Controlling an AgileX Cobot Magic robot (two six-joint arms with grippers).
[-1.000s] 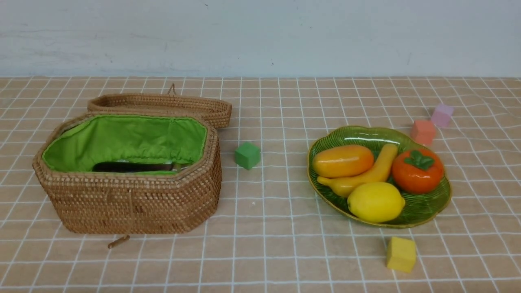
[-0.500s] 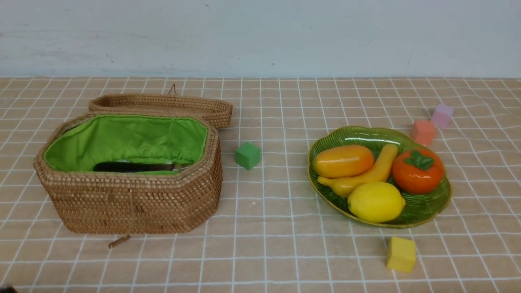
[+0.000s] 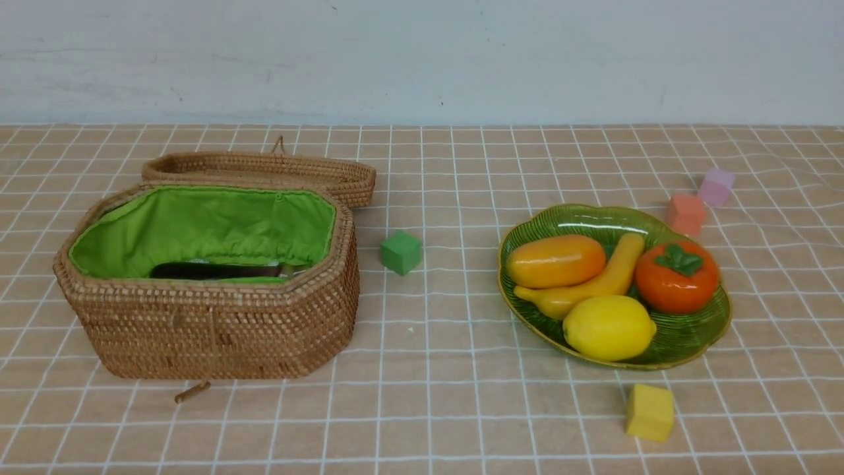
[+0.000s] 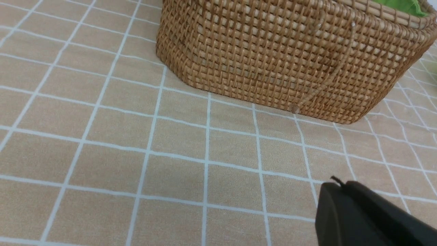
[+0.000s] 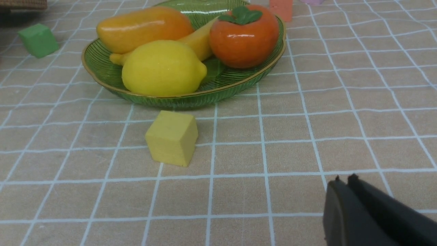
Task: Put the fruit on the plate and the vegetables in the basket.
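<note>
On the green plate (image 3: 692,336) lie the fruit: a mango (image 3: 555,260), a banana (image 3: 610,280), a persimmon (image 3: 676,277) and a lemon (image 3: 608,326). The wicker basket (image 3: 211,330) stands at the left with its lid folded back. Of the vegetables, only a dark eggplant (image 3: 211,270) shows low inside it; the front wall hides the rest. Neither arm appears in the front view. My left gripper (image 4: 341,184) is shut and empty above the cloth, short of the basket (image 4: 290,54). My right gripper (image 5: 343,181) is shut and empty, short of the plate (image 5: 239,85).
A yellow cube (image 3: 649,412) sits just in front of the plate, near the right gripper. A green cube (image 3: 401,252) lies between basket and plate. Orange-pink (image 3: 686,213) and lilac (image 3: 717,187) cubes lie behind the plate. A checked cloth covers the table.
A small dark shape at the front view's bottom left corner half a second ago is gone. Basket, plate, fruit and cubes have not moved.
</note>
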